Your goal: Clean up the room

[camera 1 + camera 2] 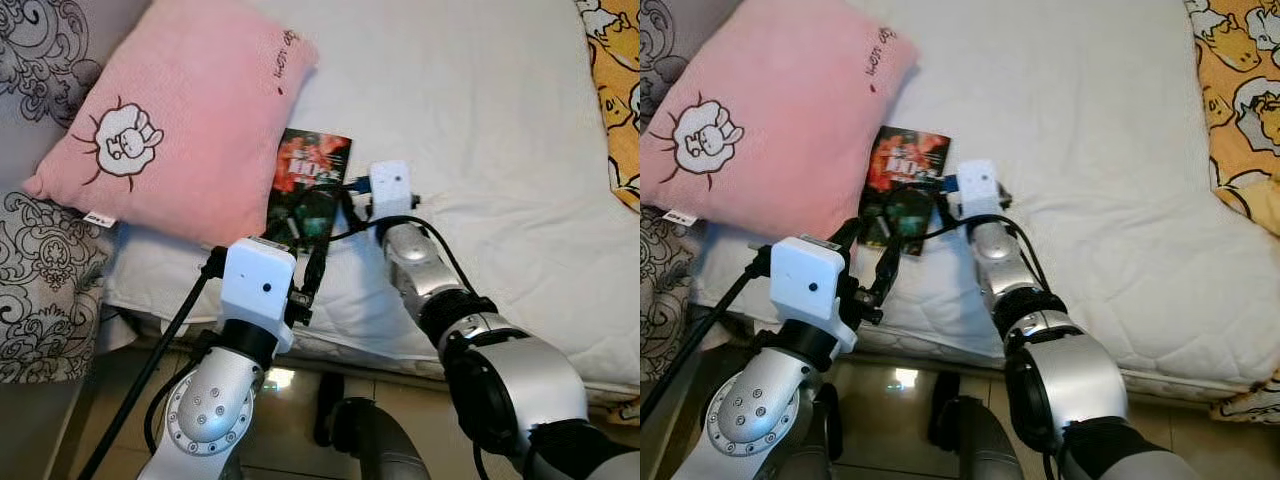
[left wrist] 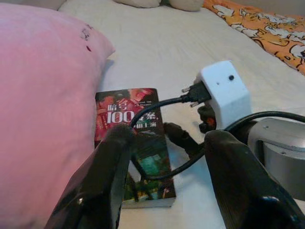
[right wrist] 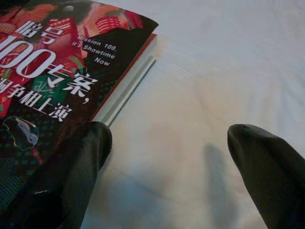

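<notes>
Left gripper [image 2: 164, 191] open, hovering at the mattress [image 1: 480, 130] front edge, fingers short of the near end of the book [image 1: 310, 185]. Right gripper [image 3: 167, 167] open too, one finger [image 3: 71, 171] at the book's right edge, the other over bare sheet. Book lies flat, its left side against the pink pillow [image 1: 180, 120]. Open white sheet to the right and beyond; orange blanket [image 1: 620, 110] along the far-right edge.

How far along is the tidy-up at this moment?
Nothing looks put away yet. In hand: both open grippers are at the book lying flat on the white bed beside the pink pillow; the right gripper sits at its edge, the left gripper hovers short of it. Left: grasping and moving the book.
</notes>
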{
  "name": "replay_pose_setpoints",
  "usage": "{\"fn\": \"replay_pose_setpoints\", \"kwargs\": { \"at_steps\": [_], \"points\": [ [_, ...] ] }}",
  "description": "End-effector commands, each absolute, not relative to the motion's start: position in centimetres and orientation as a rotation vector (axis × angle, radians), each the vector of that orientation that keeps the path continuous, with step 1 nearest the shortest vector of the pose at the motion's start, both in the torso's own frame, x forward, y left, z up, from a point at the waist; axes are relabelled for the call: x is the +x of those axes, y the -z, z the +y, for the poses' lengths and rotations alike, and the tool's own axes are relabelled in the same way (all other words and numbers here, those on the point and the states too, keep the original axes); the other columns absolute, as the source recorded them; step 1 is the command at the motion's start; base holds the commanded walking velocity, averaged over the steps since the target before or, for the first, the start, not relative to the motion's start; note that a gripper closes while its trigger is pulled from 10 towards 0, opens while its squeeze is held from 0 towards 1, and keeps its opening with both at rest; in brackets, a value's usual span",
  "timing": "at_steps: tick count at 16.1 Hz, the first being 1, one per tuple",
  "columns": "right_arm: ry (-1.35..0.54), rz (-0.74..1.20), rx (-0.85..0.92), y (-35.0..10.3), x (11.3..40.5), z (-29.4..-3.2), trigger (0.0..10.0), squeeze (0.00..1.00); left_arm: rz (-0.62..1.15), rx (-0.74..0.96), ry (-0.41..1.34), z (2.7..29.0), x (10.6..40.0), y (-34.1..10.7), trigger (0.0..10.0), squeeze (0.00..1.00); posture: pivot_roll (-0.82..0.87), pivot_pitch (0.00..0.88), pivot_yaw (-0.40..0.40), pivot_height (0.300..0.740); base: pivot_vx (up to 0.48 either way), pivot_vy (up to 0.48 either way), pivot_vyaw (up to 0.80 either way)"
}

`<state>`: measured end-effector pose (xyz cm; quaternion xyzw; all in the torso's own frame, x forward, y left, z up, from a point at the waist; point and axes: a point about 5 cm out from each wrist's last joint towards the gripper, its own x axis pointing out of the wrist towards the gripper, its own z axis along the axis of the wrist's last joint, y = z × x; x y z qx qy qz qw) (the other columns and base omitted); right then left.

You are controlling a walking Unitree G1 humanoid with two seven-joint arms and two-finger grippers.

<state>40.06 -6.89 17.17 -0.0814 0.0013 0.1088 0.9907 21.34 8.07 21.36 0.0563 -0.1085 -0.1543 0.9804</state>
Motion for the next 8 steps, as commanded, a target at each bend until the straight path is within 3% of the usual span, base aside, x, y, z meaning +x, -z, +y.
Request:
{"fn": "replay_pose_setpoints", "kwargs": {
  "at_steps": [1, 4, 8],
  "points": [
    [-0.259, 0.026, -0.191, -16.2, 39.7, -6.4, 10.0, 0.0, -0.201, 0.105, 0.333, 7.5, 21.1, -20.9, 10.0, 0.0, 0.52, 0.453, -0.181, 0.74, 0.0, 0.0, 0.0],
    [-0.192, 0.009, -0.219, -15.7, 39.7, -8.4, 10.0, 0.0, -0.208, 0.1, 0.331, 7.5, 21.5, -20.9, 10.0, 0.0, 0.49, 0.441, -0.182, 0.74, 0.0, 0.0, 0.0],
    [0.042, -0.141, -0.192, -14.5, 38.1, -16.2, 10.0, 0.0, -0.233, 0.087, 0.364, 7.3, 22.8, -20.8, 10.0, 0.0, 0.38, 0.357, -0.171, 0.74, 0.0, 0.0, 0.0]
  ]
}}
